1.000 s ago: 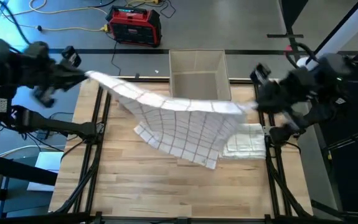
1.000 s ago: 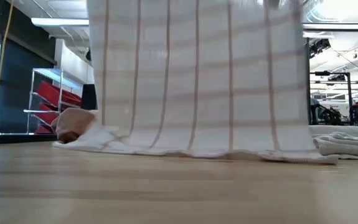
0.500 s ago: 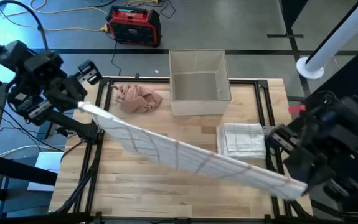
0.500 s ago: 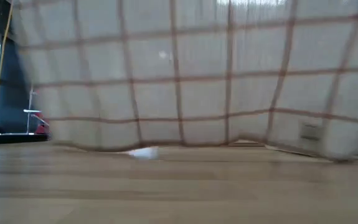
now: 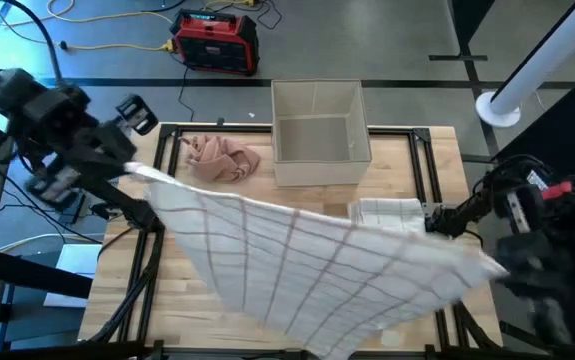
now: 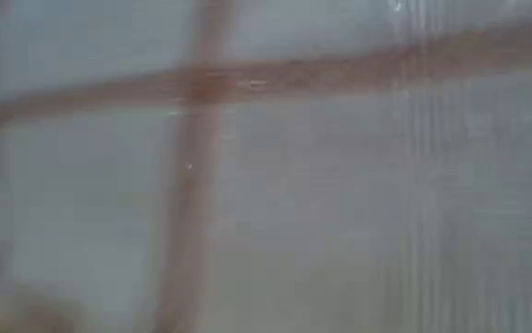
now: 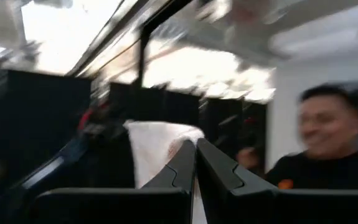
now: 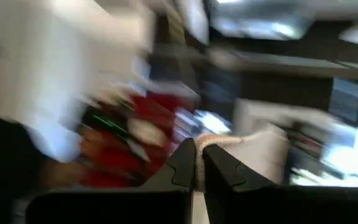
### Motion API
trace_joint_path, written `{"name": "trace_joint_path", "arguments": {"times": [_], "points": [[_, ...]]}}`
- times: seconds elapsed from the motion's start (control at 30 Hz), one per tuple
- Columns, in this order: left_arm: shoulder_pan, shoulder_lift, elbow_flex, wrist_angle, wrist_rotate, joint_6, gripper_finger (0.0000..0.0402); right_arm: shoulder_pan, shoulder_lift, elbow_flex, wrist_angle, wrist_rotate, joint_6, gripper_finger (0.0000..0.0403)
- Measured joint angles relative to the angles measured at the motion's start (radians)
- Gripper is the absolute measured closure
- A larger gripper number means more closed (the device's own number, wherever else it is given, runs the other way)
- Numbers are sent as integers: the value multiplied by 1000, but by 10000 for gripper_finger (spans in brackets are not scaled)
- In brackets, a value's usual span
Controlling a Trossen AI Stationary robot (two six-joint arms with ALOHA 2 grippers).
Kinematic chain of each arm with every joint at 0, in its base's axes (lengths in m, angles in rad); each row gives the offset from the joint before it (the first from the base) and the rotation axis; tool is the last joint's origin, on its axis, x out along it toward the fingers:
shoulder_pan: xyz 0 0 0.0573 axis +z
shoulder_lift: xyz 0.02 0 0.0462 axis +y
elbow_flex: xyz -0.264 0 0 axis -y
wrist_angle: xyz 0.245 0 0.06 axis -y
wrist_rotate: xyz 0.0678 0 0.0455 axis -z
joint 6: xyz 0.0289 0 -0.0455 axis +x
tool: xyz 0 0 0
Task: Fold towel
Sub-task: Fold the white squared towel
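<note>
A white towel with thin red-brown checks (image 5: 307, 265) spreads in the air over the table, stretched between my two grippers. My left gripper (image 5: 133, 170) stands over the table's left side and is shut on one towel corner. My right gripper (image 5: 491, 264) is past the table's right edge, toward the near side, shut on the opposite corner. The towel's loose lower edge (image 5: 317, 340) billows toward the near edge. In the low view the towel (image 6: 266, 166) fills the whole picture. Both wrist views are blurred. My left gripper pinches the towel's corner (image 7: 166, 140) between its two shut fingers (image 7: 182, 168); the cloth runs from there toward the right gripper, lifted above the table. My right gripper pinches the other corner (image 8: 225, 142) between its shut fingers (image 8: 185, 165); the upper edge between the two holds runs nearly straight.
A folded white towel (image 5: 382, 211) lies on the table's right side, partly under the spread one. A crumpled pink cloth (image 5: 222, 158) lies far left beside an open beige box (image 5: 319, 130). A red device (image 5: 215, 40) sits on the floor beyond. A person (image 7: 328, 143) shows in the room.
Both grippers swung the towel from the far side toward the near edge; the right gripper travelled farthest, to the near right. The towel, first hanging with its lower edge on the table, drew into a taut strip, then billowed out over the near half and in front of the low camera.
</note>
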Motion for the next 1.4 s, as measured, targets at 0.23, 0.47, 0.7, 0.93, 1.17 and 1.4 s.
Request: {"name": "trace_joint_path", "arguments": {"times": [0.23,0.47,0.7,0.93,1.17,1.4], "points": [[3,20,-69,-380,-487,-17,402,-140,-37,-29,-805,438,734,401],[79,36,-253,-491,-668,-19,402,-327,-115,-168,-1102,247,1180,401],[194,17,-365,-609,-788,-40,402,-544,-203,-353,-1169,62,1207,401],[276,10,-365,-819,-775,-129,402,-715,-279,-564,-1133,-68,1232,401],[300,12,-367,-1064,-862,-250,402,-851,-317,-760,-979,-177,1113,401],[313,-26,-366,-1064,-927,-329,402,-968,-315,-808,-877,-237,985,401]]}}
